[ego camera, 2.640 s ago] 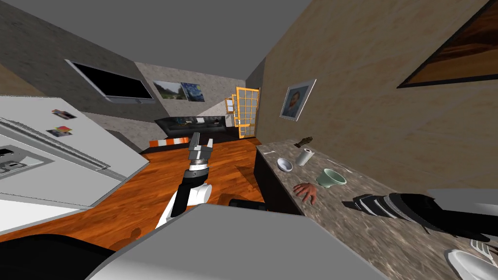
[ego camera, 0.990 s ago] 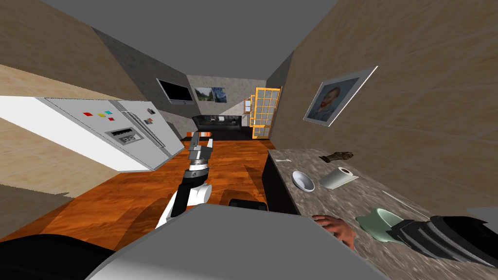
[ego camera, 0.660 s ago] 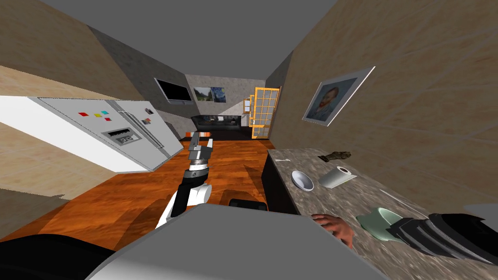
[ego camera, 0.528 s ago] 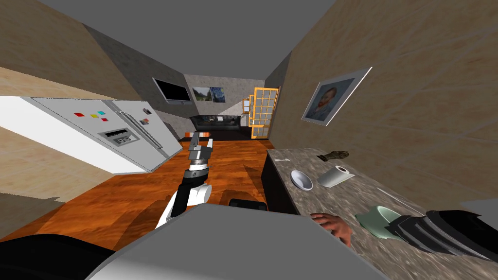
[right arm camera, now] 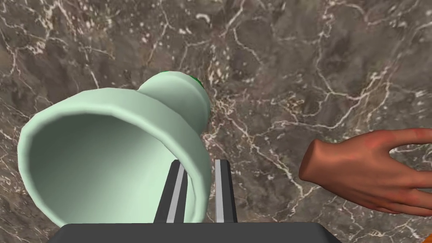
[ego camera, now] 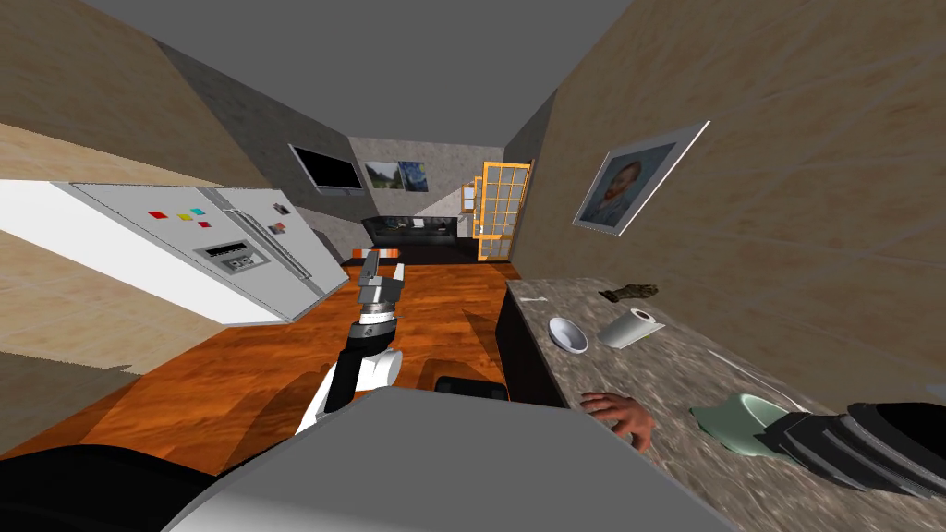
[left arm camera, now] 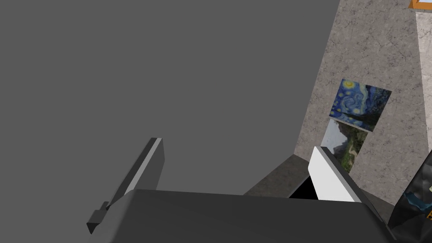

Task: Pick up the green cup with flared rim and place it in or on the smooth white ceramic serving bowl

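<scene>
The pale green cup with a flared rim (right arm camera: 105, 156) hangs tilted over the marbled counter (right arm camera: 295, 84), mouth toward my hand. My right gripper (right arm camera: 200, 162) is shut on its rim wall, one finger inside the cup and one outside. In the head view the cup (ego camera: 734, 416) sits at the tip of my dark right forearm, on the counter's near right. The small white bowl (ego camera: 567, 334) stands farther along the counter, near its front edge. My left gripper (ego camera: 381, 277) is held out over the wooden floor, its fingers (left arm camera: 145, 166) open and empty.
A model human hand (right arm camera: 371, 173) lies on the counter close beside the cup, between it and the front edge. A paper towel roll (ego camera: 630, 328) lies by the bowl, with a dark object (ego camera: 628, 292) behind it. A thin white utensil (ego camera: 753, 369) rests near the wall. A fridge (ego camera: 212, 249) stands across the floor.
My right fingers have narrowed onto the cup's rim. The cup has shifted a little toward my right arm. The head view has drifted slightly; the left arm is still.
</scene>
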`<state>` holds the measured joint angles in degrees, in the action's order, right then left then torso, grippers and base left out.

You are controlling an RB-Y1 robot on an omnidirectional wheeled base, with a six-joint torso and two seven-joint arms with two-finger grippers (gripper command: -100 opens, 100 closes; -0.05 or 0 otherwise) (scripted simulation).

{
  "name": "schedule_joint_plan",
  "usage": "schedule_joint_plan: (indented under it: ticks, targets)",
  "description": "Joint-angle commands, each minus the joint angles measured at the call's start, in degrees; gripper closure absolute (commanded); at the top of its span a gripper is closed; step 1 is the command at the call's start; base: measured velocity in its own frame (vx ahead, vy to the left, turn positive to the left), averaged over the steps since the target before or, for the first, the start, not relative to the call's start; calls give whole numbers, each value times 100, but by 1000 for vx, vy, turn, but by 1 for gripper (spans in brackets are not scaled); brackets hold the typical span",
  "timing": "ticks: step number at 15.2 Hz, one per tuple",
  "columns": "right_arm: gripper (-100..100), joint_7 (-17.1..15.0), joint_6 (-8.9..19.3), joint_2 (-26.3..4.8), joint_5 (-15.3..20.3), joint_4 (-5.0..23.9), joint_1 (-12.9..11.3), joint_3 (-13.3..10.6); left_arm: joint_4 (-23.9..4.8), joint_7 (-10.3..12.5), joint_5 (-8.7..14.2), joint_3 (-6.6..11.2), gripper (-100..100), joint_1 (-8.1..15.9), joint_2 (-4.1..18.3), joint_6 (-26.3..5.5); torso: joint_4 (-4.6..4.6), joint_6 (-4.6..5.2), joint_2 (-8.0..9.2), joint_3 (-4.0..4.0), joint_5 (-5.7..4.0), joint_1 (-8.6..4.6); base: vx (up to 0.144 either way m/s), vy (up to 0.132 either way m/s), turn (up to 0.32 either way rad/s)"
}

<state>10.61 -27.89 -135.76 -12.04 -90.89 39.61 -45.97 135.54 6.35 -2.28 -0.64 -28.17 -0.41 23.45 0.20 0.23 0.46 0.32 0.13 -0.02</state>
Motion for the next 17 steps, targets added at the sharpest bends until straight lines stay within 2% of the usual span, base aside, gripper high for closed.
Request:
schedule_joint_plan:
  ticks: [1,2,5,6,9,10,17]
  targets:
    - [100,33,-261,40,4,258,-54,-130,0,0,0,0,0,0,0,0,0,0,0,0,0,0,-101,-18,15]
    - [100,33,-261,40,4,258,-54,-130,0,0,0,0,0,0,0,0,1,2,2,1,2,2,-95,-14,3]
    - [100,97,-656,114,6,659,-175,-364,0,0,0,0,0,0,0,0,2,0,3,2,7,10,-105,-14,14]
    - [100,97,-656,114,6,659,-175,-364,0,0,0,0,0,0,0,0,3,3,7,5,9,9,-108,-32,7]
    - [100,158,-1039,197,8,1057,-295,-587,0,0,0,0,0,0,0,0,4,2,8,6,10,8,-108,-28,11]
    - [100,158,-1039,197,8,1057,-295,-587,0,0,0,0,0,0,0,0,4,2,10,7,12,8,-109,-22,9]
    - [100,277,-1784,369,14,1841,-534,-1021,0,0,0,0,0,0,0,0,2,-2,12,7,17,16,-114,-20,12]
